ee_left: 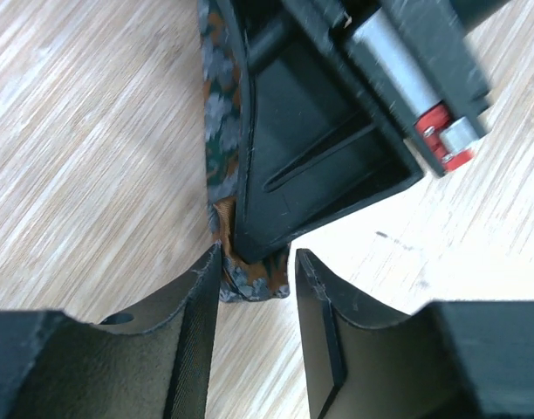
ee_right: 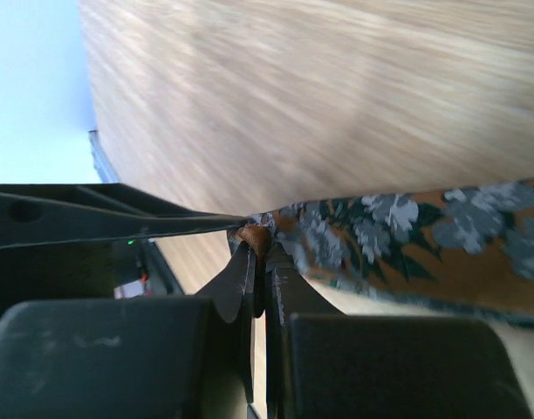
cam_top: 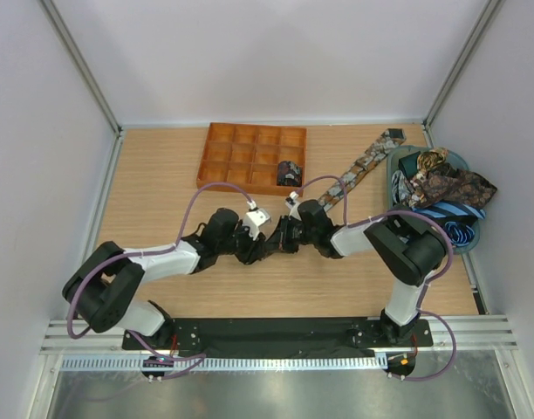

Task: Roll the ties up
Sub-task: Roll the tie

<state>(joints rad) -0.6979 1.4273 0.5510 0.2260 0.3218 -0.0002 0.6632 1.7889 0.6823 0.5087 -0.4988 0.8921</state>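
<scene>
A brown-gold paisley tie (cam_top: 363, 166) lies stretched across the table from the back right towards the middle. Its near end (ee_right: 398, 240) is pinched in my right gripper (ee_right: 260, 243), which is shut on the folded tip. In the left wrist view that folded tip (ee_left: 249, 281) pokes out from under the right gripper's black body (ee_left: 319, 148). It sits just ahead of my left gripper (ee_left: 256, 260), whose jaws stand apart, the left finger (ee_left: 193, 297) brushing the fabric edge. From above, both grippers meet at mid-table (cam_top: 280, 236). One rolled tie (cam_top: 290, 170) sits in the orange tray (cam_top: 202, 166).
A teal basket (cam_top: 391, 179) at the right edge holds several loose ties, paisley and blue striped. The orange gridded tray stands at the back centre. Purple cables loop over both arms. White walls close in the table on three sides.
</scene>
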